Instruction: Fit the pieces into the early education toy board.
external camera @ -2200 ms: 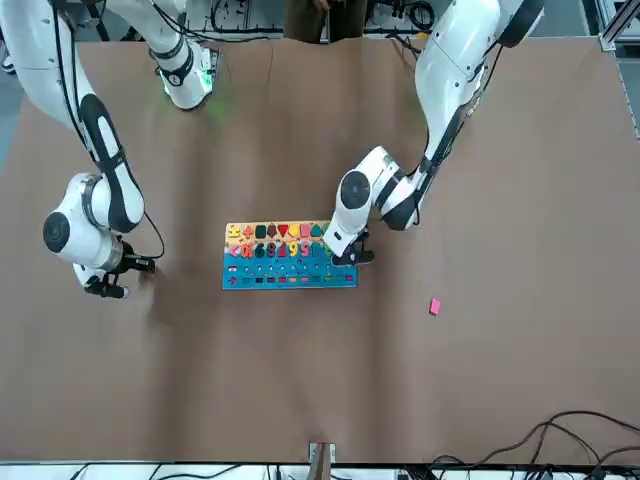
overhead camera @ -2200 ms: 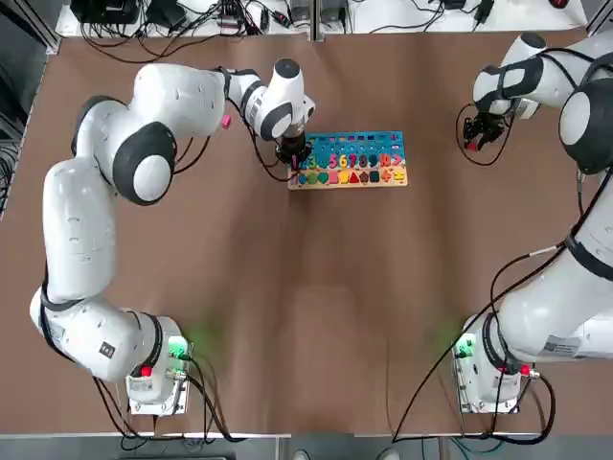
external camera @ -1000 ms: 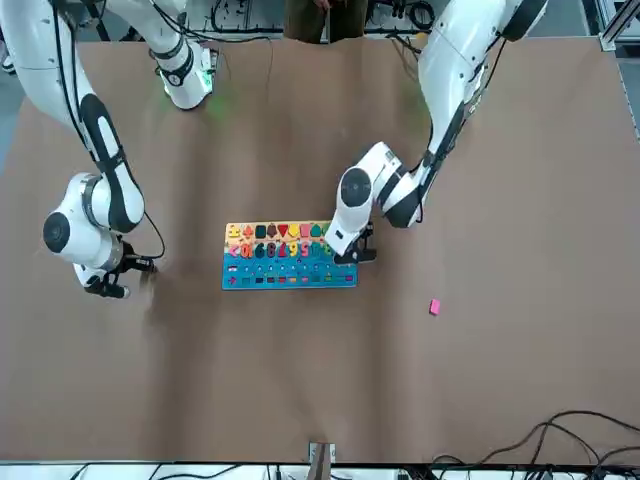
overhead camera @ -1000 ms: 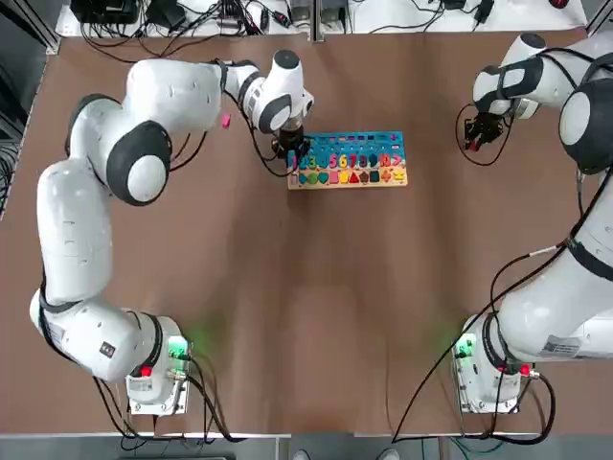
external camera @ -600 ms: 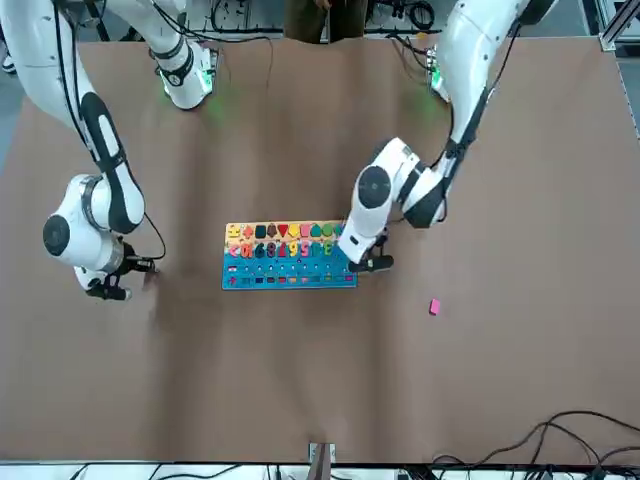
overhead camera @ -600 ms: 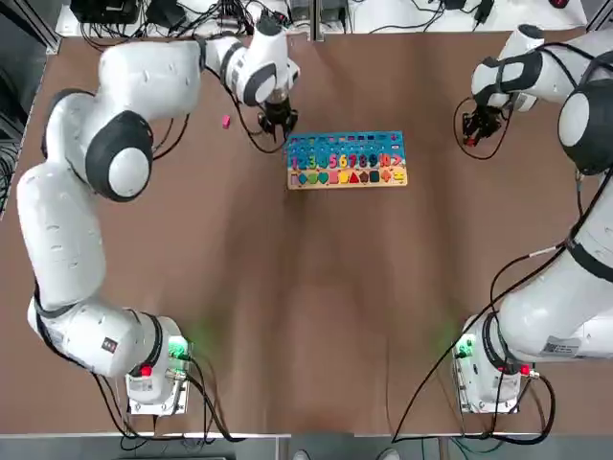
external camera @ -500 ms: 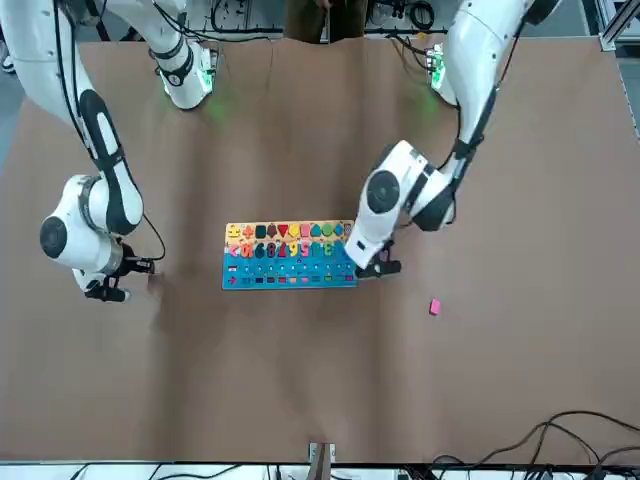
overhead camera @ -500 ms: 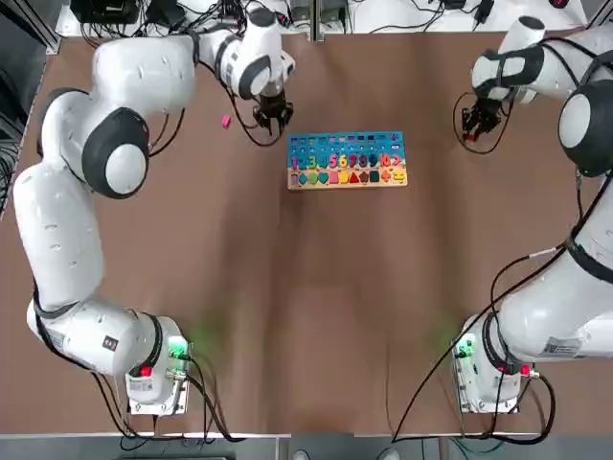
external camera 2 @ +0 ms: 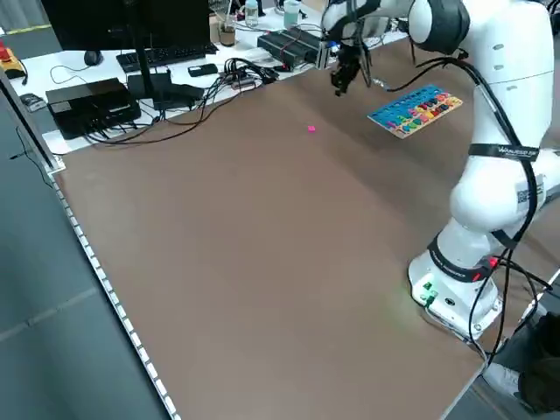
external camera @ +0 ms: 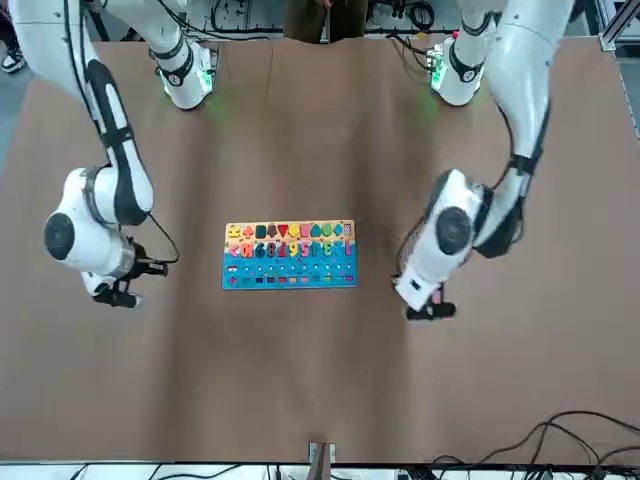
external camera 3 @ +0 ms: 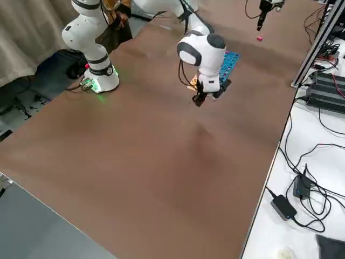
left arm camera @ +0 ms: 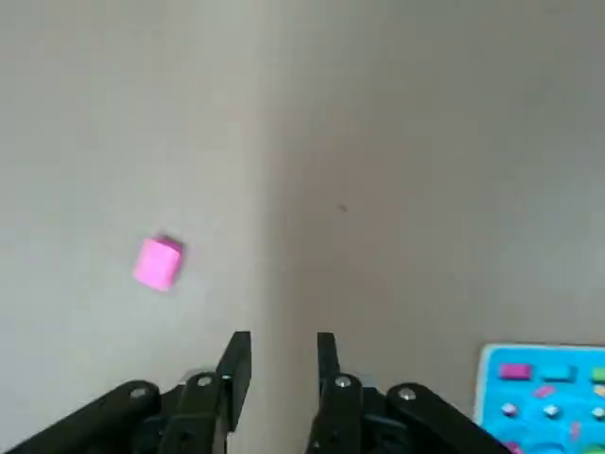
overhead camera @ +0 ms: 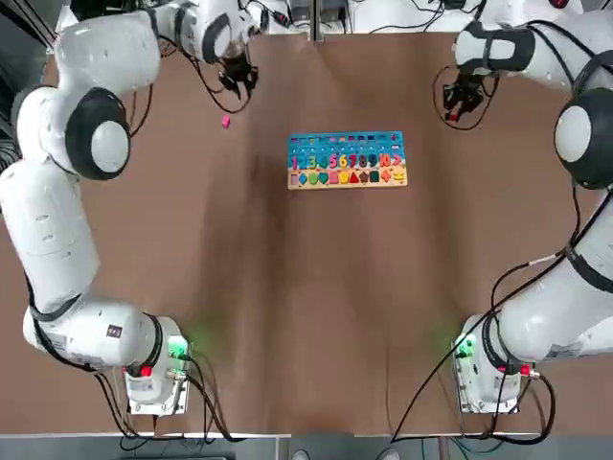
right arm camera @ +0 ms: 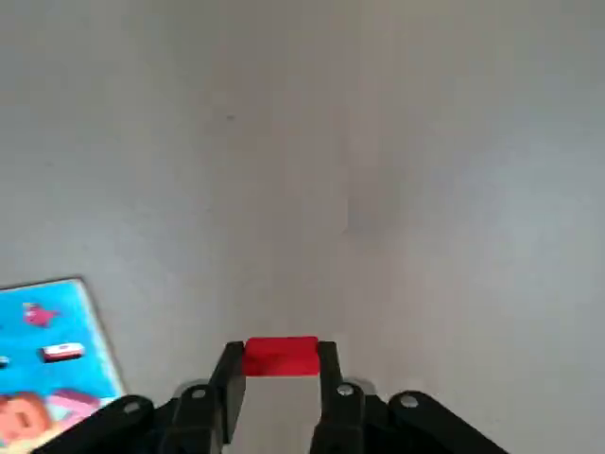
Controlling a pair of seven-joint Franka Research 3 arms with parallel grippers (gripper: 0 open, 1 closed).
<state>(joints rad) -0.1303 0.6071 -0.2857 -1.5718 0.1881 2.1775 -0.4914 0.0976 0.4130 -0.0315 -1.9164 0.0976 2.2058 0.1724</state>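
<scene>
Left fingers (left arm camera: 285, 388) released, above counter (overhead camera: 316, 316); pink piece (left arm camera: 159, 263) near them. Right fingers (right arm camera: 282, 390) grasping red piece (right arm camera: 282, 357).

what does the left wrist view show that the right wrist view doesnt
Only the left wrist view shows the loose pink piece lying on the table, near the left gripper's open, empty fingers.

Only the right wrist view shows the red piece, held between the right gripper's fingertips.

Both show part of the blue-topped toy board and bare brownish tabletop.
</scene>
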